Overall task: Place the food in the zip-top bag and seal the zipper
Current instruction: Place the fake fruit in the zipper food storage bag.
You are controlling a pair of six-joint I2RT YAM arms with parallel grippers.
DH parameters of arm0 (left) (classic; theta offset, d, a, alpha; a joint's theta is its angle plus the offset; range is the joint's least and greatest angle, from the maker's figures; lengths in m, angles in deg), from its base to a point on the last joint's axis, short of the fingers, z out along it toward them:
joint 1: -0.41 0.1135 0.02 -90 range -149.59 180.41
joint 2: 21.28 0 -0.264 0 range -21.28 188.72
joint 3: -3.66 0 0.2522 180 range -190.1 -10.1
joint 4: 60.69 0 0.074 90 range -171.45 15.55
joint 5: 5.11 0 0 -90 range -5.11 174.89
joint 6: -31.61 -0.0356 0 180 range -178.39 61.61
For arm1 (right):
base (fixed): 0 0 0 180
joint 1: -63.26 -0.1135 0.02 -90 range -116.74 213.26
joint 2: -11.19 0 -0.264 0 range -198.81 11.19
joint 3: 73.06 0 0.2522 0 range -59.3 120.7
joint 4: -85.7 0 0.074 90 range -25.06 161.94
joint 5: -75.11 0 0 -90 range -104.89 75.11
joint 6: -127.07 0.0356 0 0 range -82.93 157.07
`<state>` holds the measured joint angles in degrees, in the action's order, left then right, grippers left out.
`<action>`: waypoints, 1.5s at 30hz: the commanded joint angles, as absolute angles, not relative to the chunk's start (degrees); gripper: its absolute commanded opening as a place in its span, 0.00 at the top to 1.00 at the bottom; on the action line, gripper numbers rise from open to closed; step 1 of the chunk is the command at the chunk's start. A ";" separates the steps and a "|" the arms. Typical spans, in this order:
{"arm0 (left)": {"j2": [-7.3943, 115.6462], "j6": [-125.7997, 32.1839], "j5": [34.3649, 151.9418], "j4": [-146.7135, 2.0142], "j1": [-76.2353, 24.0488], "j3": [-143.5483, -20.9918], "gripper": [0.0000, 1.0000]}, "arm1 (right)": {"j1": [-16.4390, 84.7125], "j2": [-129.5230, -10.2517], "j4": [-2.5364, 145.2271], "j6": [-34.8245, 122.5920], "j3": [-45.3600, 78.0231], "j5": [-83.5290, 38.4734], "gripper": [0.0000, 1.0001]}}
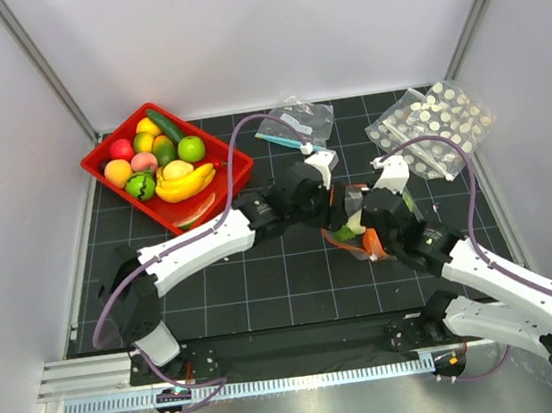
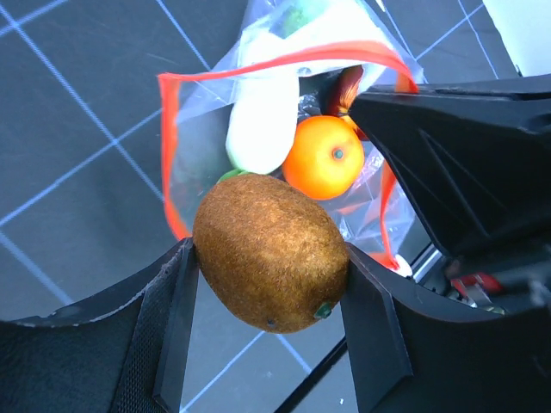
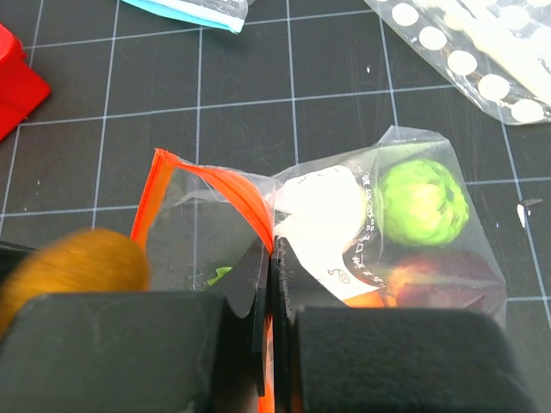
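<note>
Food, a fuzzy brown kiwi (image 2: 271, 258), sits gripped in the left end effector (image 2: 271, 297) at six o'clock, just short of the zip-top bag (image 3: 207, 224), which lies right of the tabletop's (image 1: 296, 285) centre. The right end effector (image 3: 272, 288) pinches the zipper (image 2: 258, 62), keeping the mouth open. The kiwi should pass that strip toward twelve, near the orange (image 2: 323, 157), before release.

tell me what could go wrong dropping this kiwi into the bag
The kiwi in the left gripper sits over the near edge of the zip-top bag's mouth, so released now it may catch the zipper and roll outside. The orange and white piece lie just inside, so it could jam. The right gripper pinches only a short stretch of zipper, which might slip.
</note>
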<state>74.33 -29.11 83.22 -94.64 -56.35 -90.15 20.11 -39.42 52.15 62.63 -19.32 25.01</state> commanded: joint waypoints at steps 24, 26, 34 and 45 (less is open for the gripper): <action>79.27 -22.97 73.29 -74.72 -63.58 -87.27 0.00 | 20.02 -30.12 49.09 67.21 -17.99 28.35 0.99; 77.00 -23.14 72.77 -74.72 -63.58 -85.87 0.00 | 20.02 -29.59 49.09 67.22 -18.34 28.62 0.99; 68.20 -25.07 68.11 -74.80 -63.84 -80.25 0.00 | 20.02 -30.02 48.04 67.39 -17.91 30.02 0.99; 56.25 -27.02 52.50 -77.18 -63.67 -73.13 0.00 | 20.02 -29.24 47.60 66.95 -17.82 30.82 0.97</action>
